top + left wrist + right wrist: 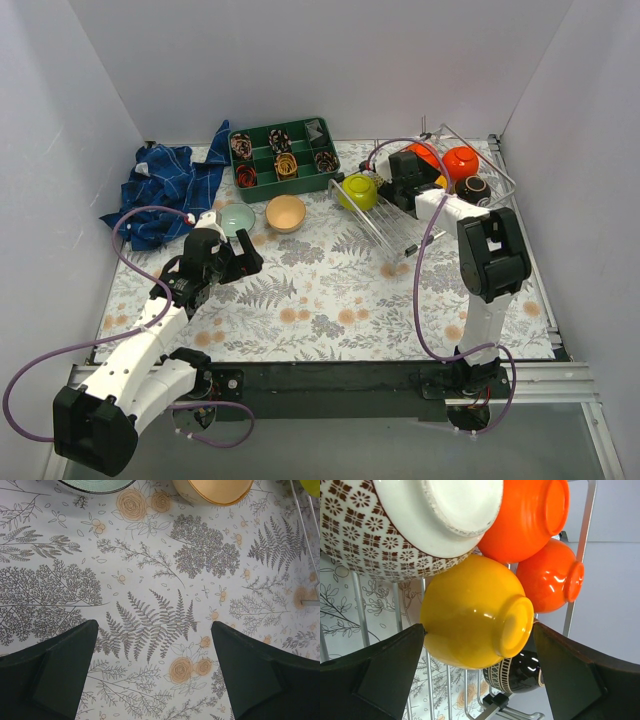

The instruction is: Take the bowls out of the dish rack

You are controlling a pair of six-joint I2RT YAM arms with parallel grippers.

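The dish rack [385,228] stands tilted at the back right. In the right wrist view it holds a yellow-orange bowl [470,605], a white dotted-pattern bowl [380,535], two red-orange bowls [525,520] [547,580] and a dark patterned bowl [520,672]. A lime green bowl [358,190] sits at the rack's left end. My right gripper [479,630] is open, its jaws on either side of the yellow-orange bowl. A pale mint bowl [237,219] and a beige bowl [286,213] stand on the table. My left gripper [154,630] is open and empty over the mat, near them.
A green compartment tray [282,152] with small items stands at the back centre. A blue cloth [165,190] lies at the back left. White walls close in the table on three sides. A rack wire [305,545] shows at the left wrist view's right edge.
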